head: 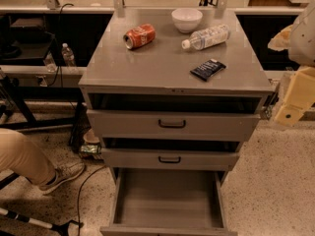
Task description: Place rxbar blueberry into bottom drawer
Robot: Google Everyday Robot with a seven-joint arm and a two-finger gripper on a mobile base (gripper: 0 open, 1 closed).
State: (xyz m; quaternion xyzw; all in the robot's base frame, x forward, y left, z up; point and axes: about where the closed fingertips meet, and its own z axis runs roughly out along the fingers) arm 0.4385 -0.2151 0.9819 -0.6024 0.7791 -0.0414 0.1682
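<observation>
The rxbar blueberry (pixel 207 69), a small flat dark bar with pale print, lies on the right front part of the grey cabinet top (pixel 162 68). The bottom drawer (pixel 167 200) is pulled far out at the foot of the cabinet, and its grey tray holds nothing. My gripper (pixel 290 113) hangs at the right edge of the view, beside the cabinet's right front corner and well above the level of its top. It is well to the right of the bar and higher than it, and it holds nothing that I can see.
A crushed red can (pixel 139 36), a white bowl (pixel 187 19) and a clear plastic bottle (pixel 206 37) lie at the back of the cabinet top. The two upper drawers (pixel 172 124) with black handles stand slightly out. A person's leg and shoe (pixel 54 173) are on the floor at left.
</observation>
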